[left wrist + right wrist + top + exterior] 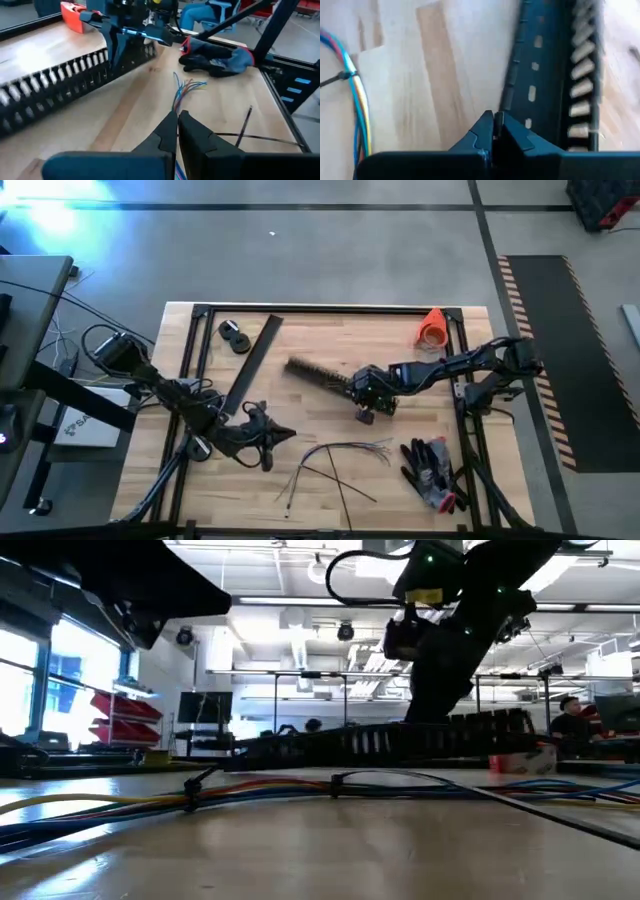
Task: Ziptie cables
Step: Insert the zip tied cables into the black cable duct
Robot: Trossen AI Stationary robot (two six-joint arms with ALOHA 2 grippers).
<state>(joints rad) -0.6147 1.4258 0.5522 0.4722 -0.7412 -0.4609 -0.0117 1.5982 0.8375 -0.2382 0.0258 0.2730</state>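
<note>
On the table's near half, the cables (335,455) already carry 2 black ties (336,783), so bundling looks largely done. The left gripper (178,127) near them and the right gripper (493,125) over the slotted black strip (555,75) are both closed, the left holding nothing, the right holding the strip.

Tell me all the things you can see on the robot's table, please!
cables: one bunch, thin grey and coloured wires, near middle of table
slotted strips: two, black; one by right gripper, one slanting at left
tape rolls: two, black, far left corner
cone: one, orange, far right corner
gloves: one pile, black, red and blue, near right
table: one, light wood
left gripper: shut, left of cables
right gripper: shut, at the middle strip's end
</note>
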